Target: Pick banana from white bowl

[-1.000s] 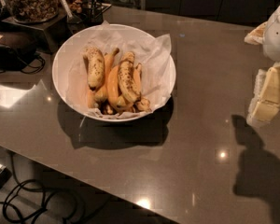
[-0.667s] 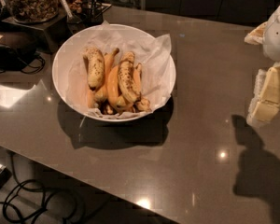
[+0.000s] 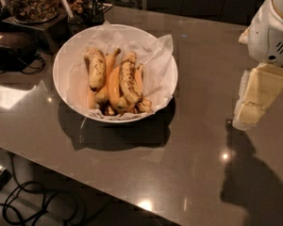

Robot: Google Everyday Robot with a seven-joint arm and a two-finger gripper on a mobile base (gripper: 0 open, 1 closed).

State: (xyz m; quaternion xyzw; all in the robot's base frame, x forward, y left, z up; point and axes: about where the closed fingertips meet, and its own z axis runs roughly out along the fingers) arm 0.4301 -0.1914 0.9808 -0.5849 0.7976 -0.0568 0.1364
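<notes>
Banana [image 3: 108, 65], small and golden-brown with dark mottling and a thin dark stem, lies in the large round white bowl [image 3: 56, 79]. It sits left of the bowl's middle, stem pointing to the far rim. Its lower half is partly covered by a paler yellow speckled banana [image 3: 96, 68] that rests on its left side. Just right of it lies a smooth orange-yellow banana [image 3: 114, 86], and a second pale speckled banana [image 3: 128, 79] lies across that one. More fruit shows at the near rim, but it is too dark and bunched to sort out. Crumpled white paper lining [image 3: 158, 55] covers the bowl's inside and stands up above the right rim.

The bowl stands on the glossy grey-brown counter [image 3: 179, 164], towards its far left part, casting a dark shadow on the near side. Behind it, a clear jar of brown nuts [image 3: 33, 1] is cut off by the top edge.

The cream-coloured claw [image 3: 249, 108] hangs above the counter at the right, well apart from the bowl, below the robot's white arm housing [image 3: 269, 32], which is cut off by the right edge. The claw is wide open; nothing is seen in it. Black cables [image 3: 28, 201] loop below the counter's near edge.
</notes>
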